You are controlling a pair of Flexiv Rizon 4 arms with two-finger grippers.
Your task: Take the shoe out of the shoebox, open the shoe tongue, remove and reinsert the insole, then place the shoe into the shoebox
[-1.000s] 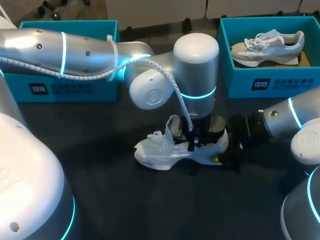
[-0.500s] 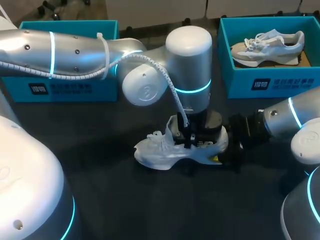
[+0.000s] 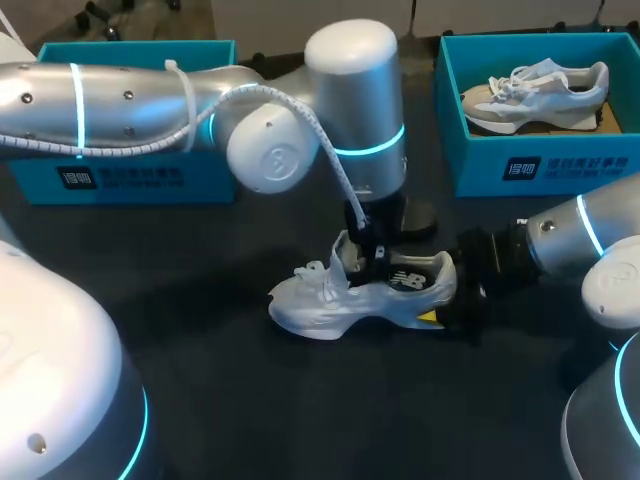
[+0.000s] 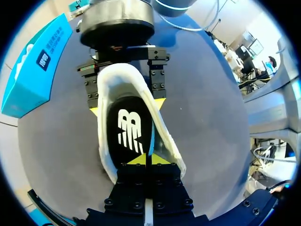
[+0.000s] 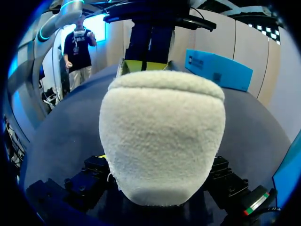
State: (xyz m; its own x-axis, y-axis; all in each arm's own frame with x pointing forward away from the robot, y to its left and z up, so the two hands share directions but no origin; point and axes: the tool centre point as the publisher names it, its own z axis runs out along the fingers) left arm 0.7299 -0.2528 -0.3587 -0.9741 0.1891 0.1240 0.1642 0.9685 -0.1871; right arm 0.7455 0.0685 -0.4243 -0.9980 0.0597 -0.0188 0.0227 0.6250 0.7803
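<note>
A white shoe point(image 3: 345, 298) lies on the dark table, toe to the left. My right gripper point(image 3: 447, 303) is at its heel with a yellow-tipped finger on each side, shut on the shoe. In the right wrist view the fuzzy heel point(image 5: 162, 136) fills the space between the fingers point(image 5: 99, 165). My left gripper point(image 3: 377, 265) hangs over the shoe's opening. In the left wrist view it point(image 4: 147, 159) is shut on the edge of the black insole point(image 4: 128, 129) with a white logo, which is partly lifted inside the shoe point(image 4: 164, 136). The right gripper's fingertips point(image 4: 159, 103) press the heel.
A teal shoebox point(image 3: 540, 165) at the back right holds a second pale shoe point(image 3: 535, 92). Another teal shoebox point(image 3: 120, 178) stands at the back left, behind my left arm. Bare dark table lies in front of the shoe.
My left arm has risen and shifted left, uncovering the shoe's opening; the insole's logo now shows in the head view. The right gripper and the shoe have stayed put.
</note>
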